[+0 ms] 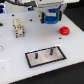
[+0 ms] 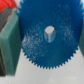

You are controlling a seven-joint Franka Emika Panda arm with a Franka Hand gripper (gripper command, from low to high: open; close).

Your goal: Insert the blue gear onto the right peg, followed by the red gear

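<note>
Two gears in play, first one in hand. The gripper (image 1: 50, 19) is closed on the blue gear (image 1: 50, 18), raised off the table (image 1: 12, 50), so this reads as the carry step: blue gear picked, not yet over a peg.

Wrist view: the blue gear (image 2: 48, 35) fills most of the picture, flat face to the camera, pale hub in the middle, teeth clear round the rim. One green finger pad (image 2: 11, 42) presses against its edge on one side; the opposite pad is barely in view at the picture's edge. Jaws look about gear-width apart, clamped on the disc.

The pale, black-edged plate (image 1: 46, 56) with the two pins lies below and ahead of the gripper, well apart from it. The right peg (image 1: 51, 51), taken as the pin toward the exterior view's right, stands upright and bare. The red gear (image 1: 64, 30) sits on the table just beside the gripper, toward the exterior view's right, untouched.

Next move, by my read: bring the gear over the right peg, line the hub hole up with the pin, lower straight. The hole looks small, so alignment is the hard part.

Arm pose: wrist pointing straight down, fingers vertical, the upper arm out of frame at the top. A pale bracket-like piece (image 1: 18, 26) stands well off toward the exterior view's left, not involved.
</note>
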